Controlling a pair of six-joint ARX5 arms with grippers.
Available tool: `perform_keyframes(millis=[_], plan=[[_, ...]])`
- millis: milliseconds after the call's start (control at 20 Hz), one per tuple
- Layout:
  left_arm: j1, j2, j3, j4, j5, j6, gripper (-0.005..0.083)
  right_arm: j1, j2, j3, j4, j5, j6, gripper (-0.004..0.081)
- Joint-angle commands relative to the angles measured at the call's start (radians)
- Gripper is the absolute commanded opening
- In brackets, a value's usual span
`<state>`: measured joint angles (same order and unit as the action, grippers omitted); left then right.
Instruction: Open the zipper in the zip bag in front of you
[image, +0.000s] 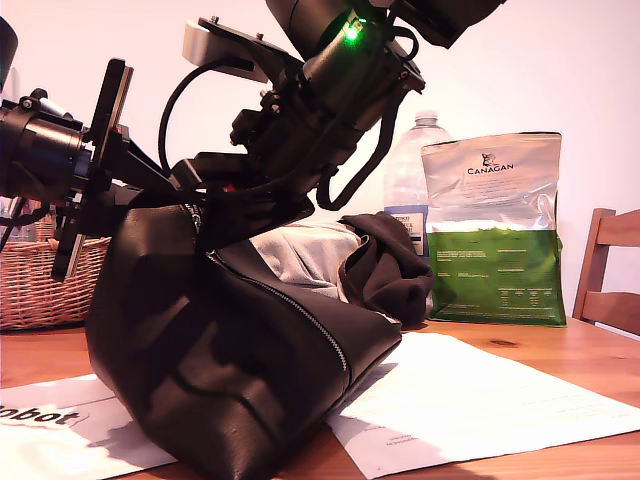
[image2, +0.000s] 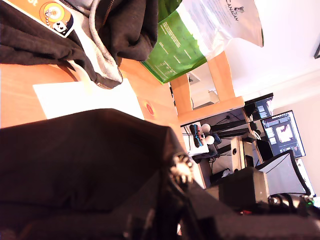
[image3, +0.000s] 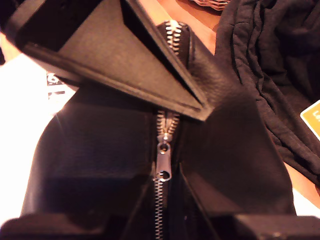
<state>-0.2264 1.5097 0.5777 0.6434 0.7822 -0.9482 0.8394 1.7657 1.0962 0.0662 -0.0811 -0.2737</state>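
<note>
Sloping down toward the exterior view's right, zipper (image: 290, 305) crosses zip bag (image: 200, 350).

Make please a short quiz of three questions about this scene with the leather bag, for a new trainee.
1. True or false: the CANAGAN pouch lies flat on the table.
2. What stands behind the zip bag at the exterior view's left? A) wicker basket B) kettle C) laptop
3. Fill in: the zip bag rests partly on sheets of white ____.
Key: 1 false, it stands upright; 2 A; 3 paper.
</note>
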Motion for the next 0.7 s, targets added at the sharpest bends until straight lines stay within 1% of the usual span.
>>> perform_keyframes(millis=[0,50,150,300,450,650], plan=[[0.002,-0.002,-0.002,0.038,-0.001,-0.006,-0.0024,0.024,0.024,0.001,-0.009,-0.013,-0.004,0.0099],[0.002,-0.002,-0.002,0.038,-0.001,-0.005,-0.0024,0.024,0.024,0.001,-0.009,-0.012,-0.005,0.0097],[0.002,-0.002,-0.002,0.038,-0.002,-0.005,-0.0024,0.024,0.024,0.001,-0.012,-0.011,-0.012,0.0065],[0.002,-0.002,-0.002,0.038,-0.002,-0.003,-0.0024,0.024,0.024,0.001,-0.012,-0.004,-0.012,0.0056],[0.002,-0.002,-0.002,0.038,-0.003,-0.002,-0.0024,0.024,0.024,0.001,-0.013,-0.004,-0.013,-0.0012],[0.002,-0.002,-0.002,0.038,-0.005,-0.002,-0.0024,0.024,0.024,0.001,-0.013,-0.004,-0.014,-0.0012]])
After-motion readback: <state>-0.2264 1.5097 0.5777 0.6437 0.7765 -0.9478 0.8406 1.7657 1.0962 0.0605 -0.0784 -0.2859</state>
